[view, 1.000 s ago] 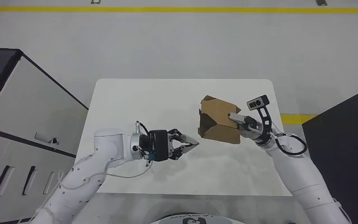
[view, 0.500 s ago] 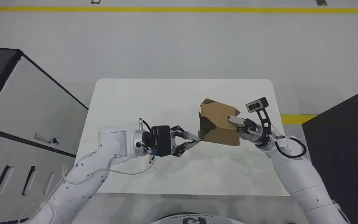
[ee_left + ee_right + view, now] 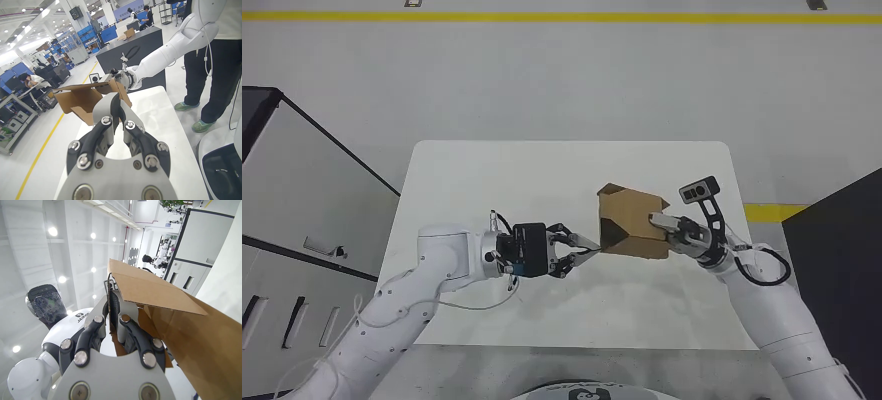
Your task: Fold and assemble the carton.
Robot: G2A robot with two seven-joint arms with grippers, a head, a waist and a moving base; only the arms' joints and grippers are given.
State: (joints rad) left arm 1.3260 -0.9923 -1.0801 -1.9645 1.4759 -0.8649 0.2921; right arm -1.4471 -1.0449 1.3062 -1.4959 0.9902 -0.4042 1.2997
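Right fingers (image 3: 95, 310) clamp carton (image 3: 155, 291); left (image 3: 103, 108) hold nothing.

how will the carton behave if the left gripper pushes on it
Probably light: the right gripper holds the carton by one thin flap. Likely to flex rather than stay rigid, since its flaps hang open. A push from the left gripper may pivot it around that single grip.

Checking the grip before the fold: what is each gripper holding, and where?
The right gripper clamps the carton by the edge of an end flap. The left gripper holds nothing, its closed fingertips at the opposite, open end.
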